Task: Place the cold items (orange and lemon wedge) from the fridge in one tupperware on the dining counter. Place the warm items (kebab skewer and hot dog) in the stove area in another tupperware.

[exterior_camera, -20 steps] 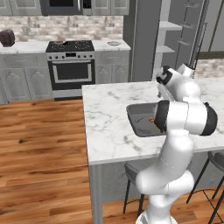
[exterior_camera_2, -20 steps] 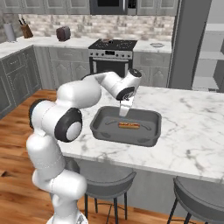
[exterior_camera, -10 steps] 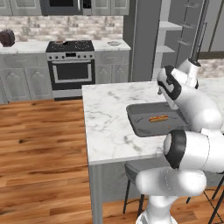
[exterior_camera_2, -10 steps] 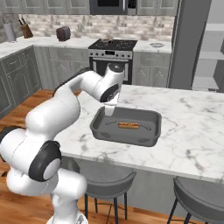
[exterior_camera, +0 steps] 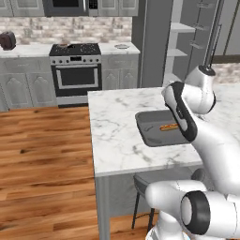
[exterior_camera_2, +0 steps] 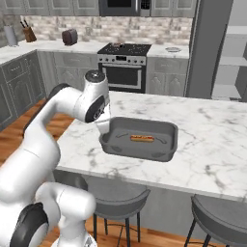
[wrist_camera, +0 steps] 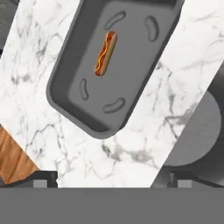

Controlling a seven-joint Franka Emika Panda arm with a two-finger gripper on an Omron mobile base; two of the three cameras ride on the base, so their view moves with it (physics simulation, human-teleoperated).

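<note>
The hot dog [wrist_camera: 106,52] lies in the dark grey tupperware [exterior_camera_2: 166,129] on the marble dining counter [exterior_camera_2: 212,144]; both also show from the other side, hot dog [exterior_camera: 168,126] in the tupperware [exterior_camera: 147,133]. My gripper [exterior_camera_2: 103,131] hangs over the tray's left rim, pointing down. Looking along the hand, the gripper [wrist_camera: 113,177] is open with nothing between its tips, and the tray lies ahead of it. A small brownish item [exterior_camera_2: 116,45] on the stove is too small to identify. Orange and lemon wedge are out of view.
The stove [exterior_camera: 75,51] stands against the back wall between grey cabinets, a toaster [exterior_camera_2: 70,36] to its left and a plate [exterior_camera_2: 172,49] to its right. The fridge [exterior_camera_2: 234,53] is open behind the counter. Dark stools [exterior_camera_2: 116,195] sit under the counter's near edge.
My hand has drawn back from above the tray's middle to its left rim, and the arm has swung round. The hot dog has stayed in the tray. The jaws have stayed open.
</note>
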